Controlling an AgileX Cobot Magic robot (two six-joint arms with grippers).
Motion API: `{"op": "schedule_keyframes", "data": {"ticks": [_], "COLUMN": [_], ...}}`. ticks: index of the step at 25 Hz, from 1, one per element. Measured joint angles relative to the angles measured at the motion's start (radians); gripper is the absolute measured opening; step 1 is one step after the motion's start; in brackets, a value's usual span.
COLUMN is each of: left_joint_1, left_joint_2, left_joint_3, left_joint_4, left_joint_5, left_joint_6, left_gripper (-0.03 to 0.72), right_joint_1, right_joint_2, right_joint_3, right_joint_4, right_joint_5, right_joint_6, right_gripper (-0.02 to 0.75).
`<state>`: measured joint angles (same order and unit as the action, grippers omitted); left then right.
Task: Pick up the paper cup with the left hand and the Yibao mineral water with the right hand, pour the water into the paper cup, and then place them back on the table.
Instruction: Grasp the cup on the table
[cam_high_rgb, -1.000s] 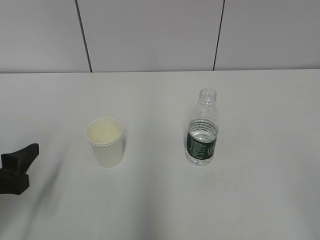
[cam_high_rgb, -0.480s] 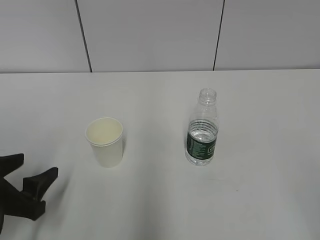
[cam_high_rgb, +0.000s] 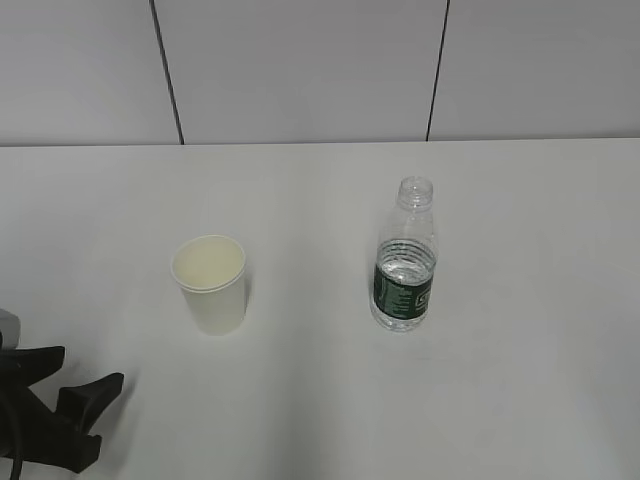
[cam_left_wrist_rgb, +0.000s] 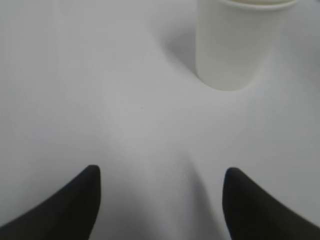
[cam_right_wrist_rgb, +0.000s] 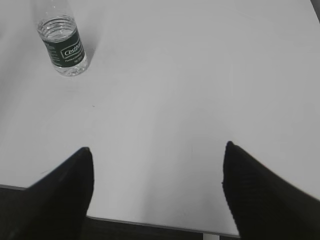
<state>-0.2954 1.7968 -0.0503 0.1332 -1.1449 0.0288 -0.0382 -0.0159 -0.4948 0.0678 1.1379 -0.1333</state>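
Observation:
The cream-white paper cup (cam_high_rgb: 210, 284) stands upright on the white table (cam_high_rgb: 320, 400), left of centre. It also shows at the top of the left wrist view (cam_left_wrist_rgb: 235, 45). The Yibao mineral water (cam_high_rgb: 405, 258), a clear bottle with a dark green label and no cap, stands upright to the cup's right. It shows at the top left of the right wrist view (cam_right_wrist_rgb: 62, 42). My left gripper (cam_high_rgb: 80, 372) (cam_left_wrist_rgb: 160, 172) is open and empty at the lower left, short of the cup. My right gripper (cam_right_wrist_rgb: 157, 150) is open and empty over the table's near edge, far from the bottle.
A grey panelled wall (cam_high_rgb: 300, 70) runs behind the table. The table's near edge (cam_right_wrist_rgb: 150, 222) shows in the right wrist view, with dark space below it.
My left gripper has moved in from the left edge, to the right and lower in the exterior view. The cup and bottle have not moved.

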Motion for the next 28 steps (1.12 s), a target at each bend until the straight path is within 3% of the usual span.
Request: {"op": "schedule_keyframes", "data": {"ticks": [7,13,20,28], "left_joint_1": [0.000,0.000,0.000,0.000], "left_joint_2": [0.000,0.002,0.004,0.004], "left_joint_3": [-0.008,-0.075,-0.141,-0.187], "left_joint_4": [-0.014,0.094,0.181,0.205], "left_joint_5": [0.000,0.000,0.000,0.000], "left_joint_6": [0.000,0.000,0.000,0.000], "left_gripper": [0.499,0.501,0.580,0.591], "right_joint_1": [0.000,0.000,0.000,0.000], "right_joint_2": [0.000,0.000,0.000,0.000], "right_joint_3": [0.000,0.000,0.000,0.000], "right_joint_4": [0.000,0.000,-0.001,-0.001], "right_joint_5": [0.000,0.000,0.000,0.000], "right_joint_6": [0.000,0.000,0.000,0.000], "right_gripper": [0.592,0.592,0.592,0.592]}}
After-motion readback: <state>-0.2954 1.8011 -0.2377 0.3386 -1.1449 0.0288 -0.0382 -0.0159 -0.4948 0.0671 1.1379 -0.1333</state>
